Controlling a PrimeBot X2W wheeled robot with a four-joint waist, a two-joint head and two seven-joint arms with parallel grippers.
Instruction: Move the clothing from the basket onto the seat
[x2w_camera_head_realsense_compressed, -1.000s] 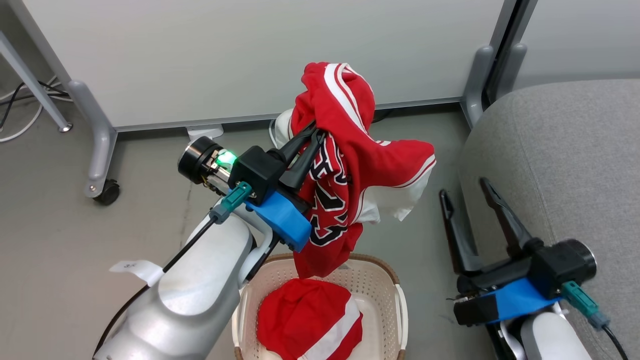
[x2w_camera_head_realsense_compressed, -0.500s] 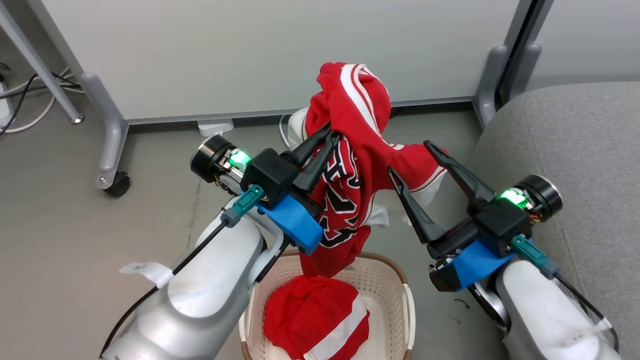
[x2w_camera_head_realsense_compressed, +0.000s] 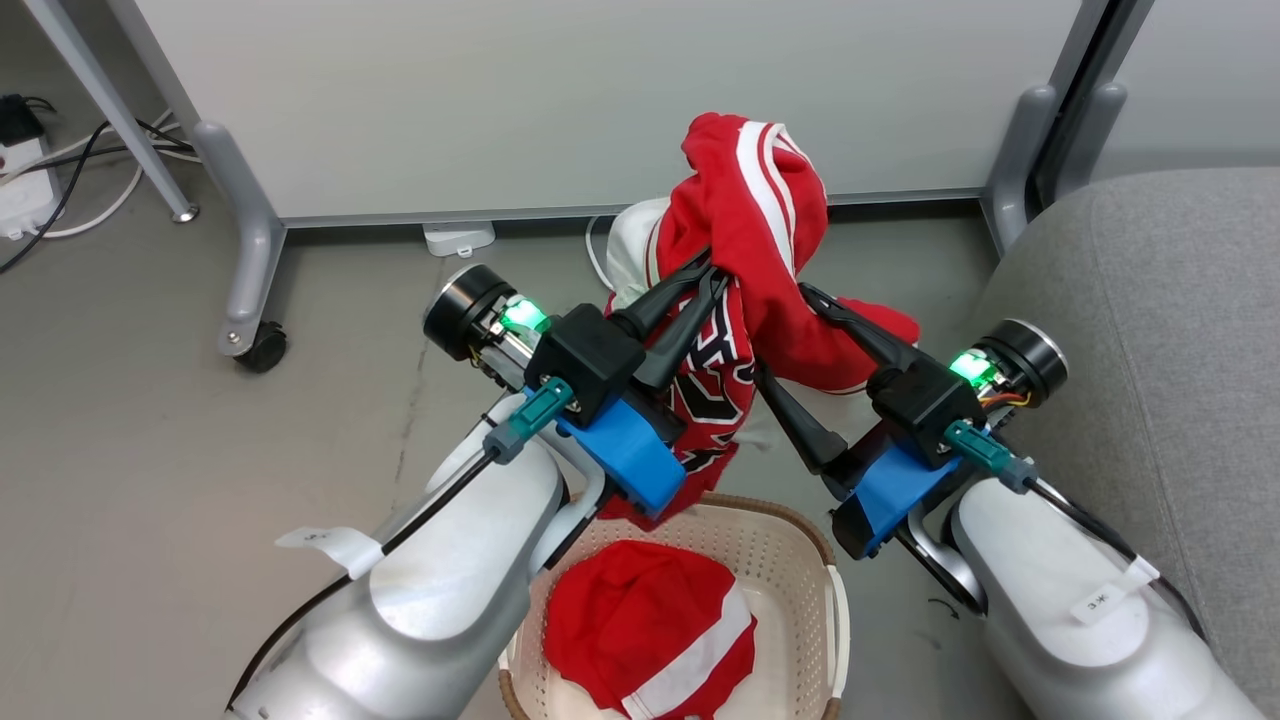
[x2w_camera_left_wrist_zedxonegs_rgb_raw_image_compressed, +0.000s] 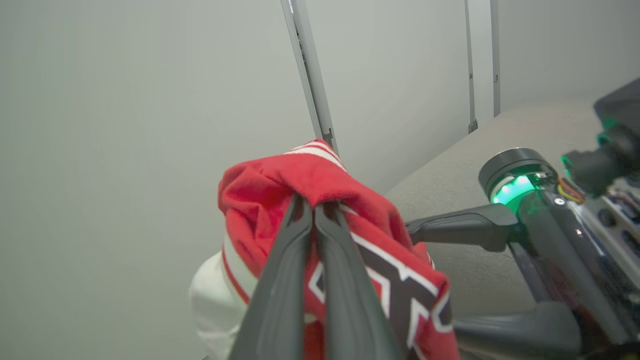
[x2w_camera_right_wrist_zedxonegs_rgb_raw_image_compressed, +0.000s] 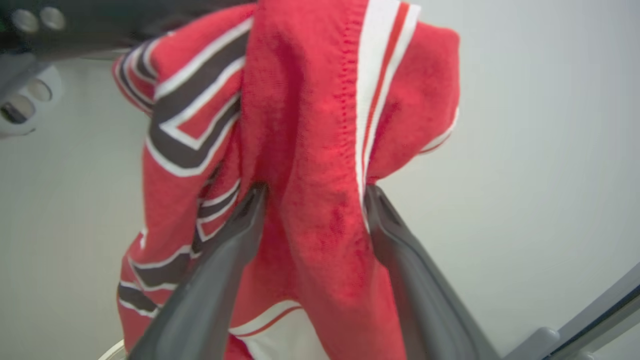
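While left fingers (x2w_camera_left_wrist_zedxonegs_rgb_raw_image_compressed: 282, 285) clamp jersey (x2w_camera_head_realsense_compressed: 765, 210), right fingers (x2w_camera_right_wrist_zedxonegs_rgb_raw_image_compressed: 210, 280) straddle it apart; lettering (x2w_camera_head_realsense_compressed: 715, 368) mostly hidden.

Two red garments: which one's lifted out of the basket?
The red jersey with black-and-white numbers, pinched in the shut left hand above the cream perforated basket. The red white-striped garment lies inside it.

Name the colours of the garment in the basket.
Red garment with white stripe trim; clearest in head view.
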